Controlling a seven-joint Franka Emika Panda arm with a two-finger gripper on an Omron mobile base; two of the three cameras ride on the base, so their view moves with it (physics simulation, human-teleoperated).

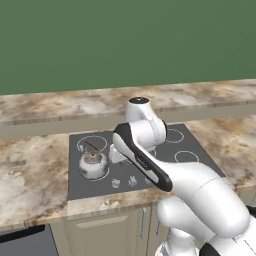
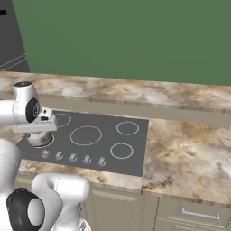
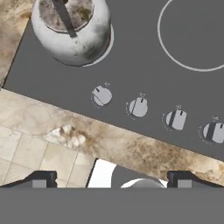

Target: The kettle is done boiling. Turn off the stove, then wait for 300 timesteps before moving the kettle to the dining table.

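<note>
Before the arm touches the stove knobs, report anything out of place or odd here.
One knob, nearest the kettle, has its pointer slanted while the other knobs' pointers stand nearly straight. A red glow edges the burner under the kettle, so it looks on. The open gripper hangs above the counter edge. Nothing spilled or damaged.

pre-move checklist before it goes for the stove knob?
1. Claw open, nothing between the fingers: ok.
2. Kettle upright on the front-left burner: ok.
3. That burner off: not ok, a red glow rims the kettle base.
4. Knobs in sight: ok, four in the hand view; the leftmost knob points at a different angle from the others.
5. Which knob runs the glowing burner: cannot tell.
6. Claw lined up on a knob: not ok, it hangs over the counter edge.
</note>
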